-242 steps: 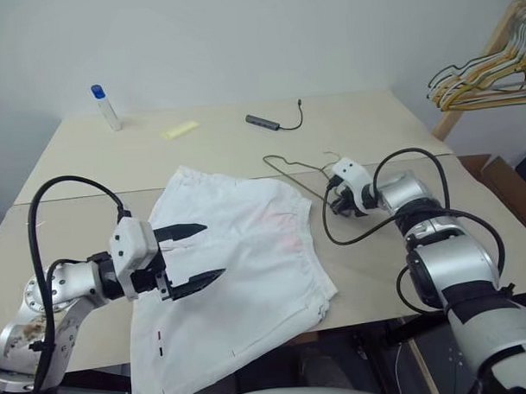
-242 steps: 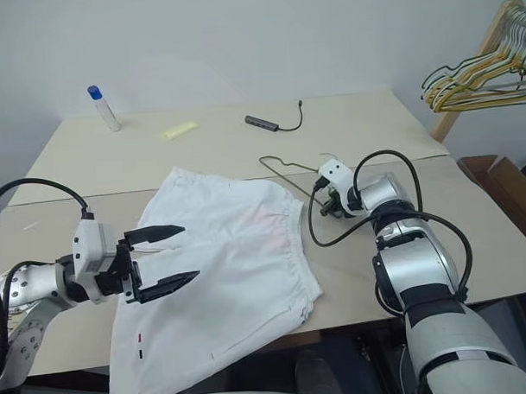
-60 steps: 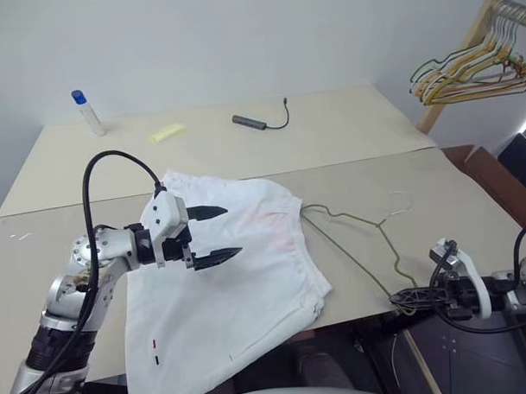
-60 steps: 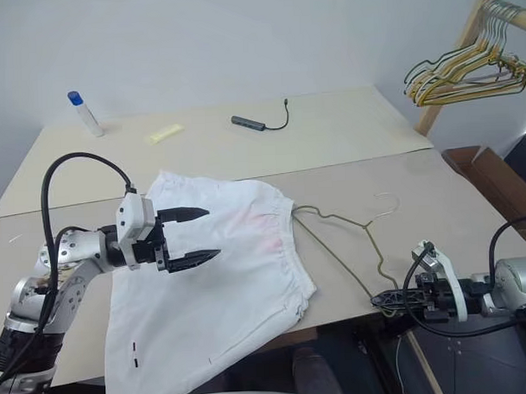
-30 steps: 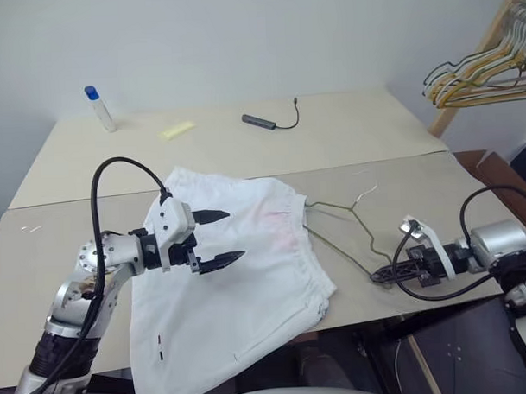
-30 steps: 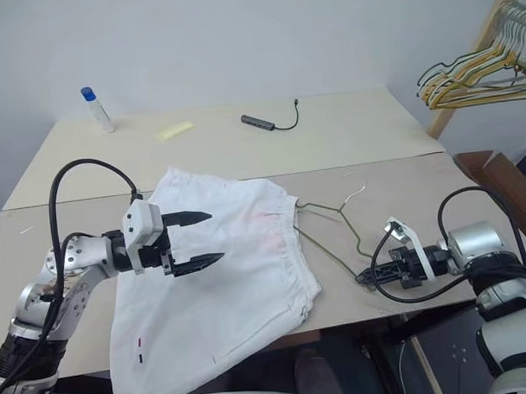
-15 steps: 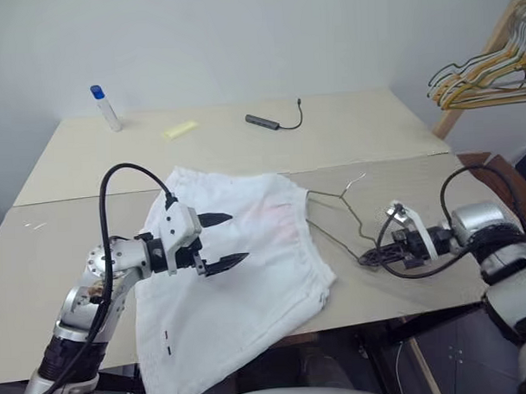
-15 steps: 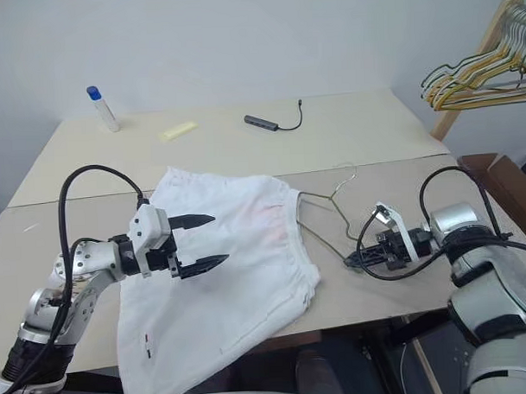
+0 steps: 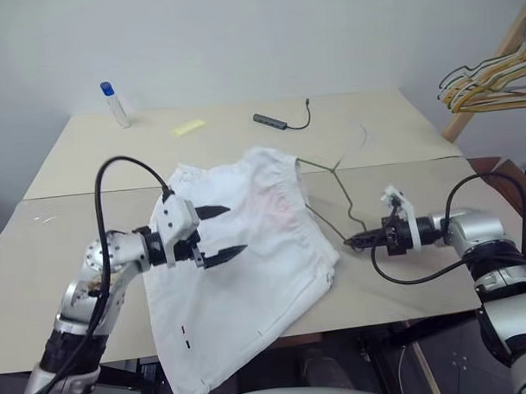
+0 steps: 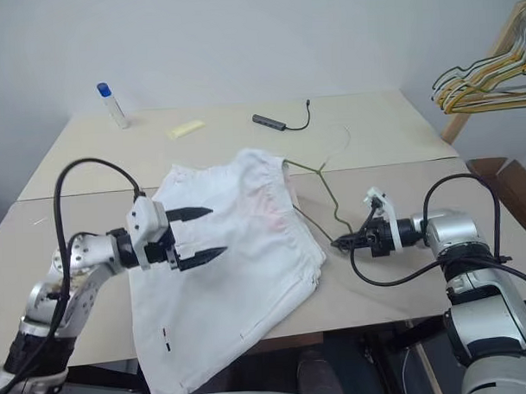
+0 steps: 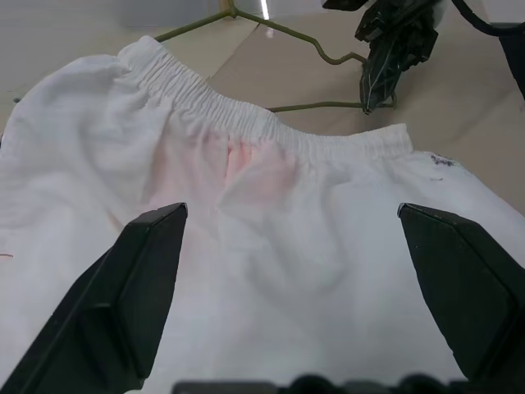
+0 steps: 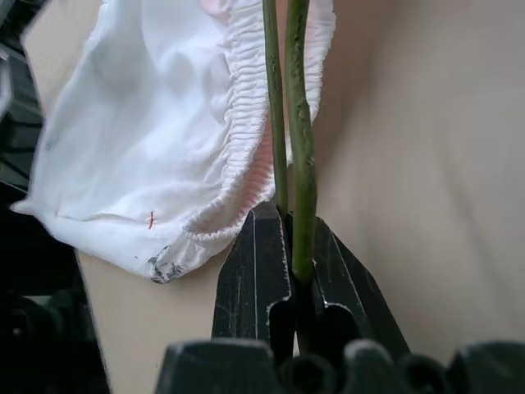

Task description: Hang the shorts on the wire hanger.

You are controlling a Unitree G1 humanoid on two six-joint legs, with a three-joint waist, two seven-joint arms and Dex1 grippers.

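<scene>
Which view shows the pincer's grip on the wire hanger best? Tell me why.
The right wrist view: the right pincer is shut on the wire hanger, the wire sitting between its fingers. The eye views show only part of the hanger, with the grip small; the left wrist view shows the grip from afar.

You have a pale beige tabletop (image 9: 399, 132) made of two boards, with a seam running across it. At the far left corner stands a small clear plastic bottle with a blue cap (image 9: 114, 104), upright. Near it, toward the middle, lies a flat pale yellow strip (image 9: 189, 127). Further along the far board lies a dark grey oblong adapter with a thin black cable (image 9: 272, 121), the cable curling away. Beyond the table's right corner you see a bunch of yellowish and dark wire hangers (image 9: 488, 77) hung on a slanted wooden rack (image 9: 504, 46).
</scene>
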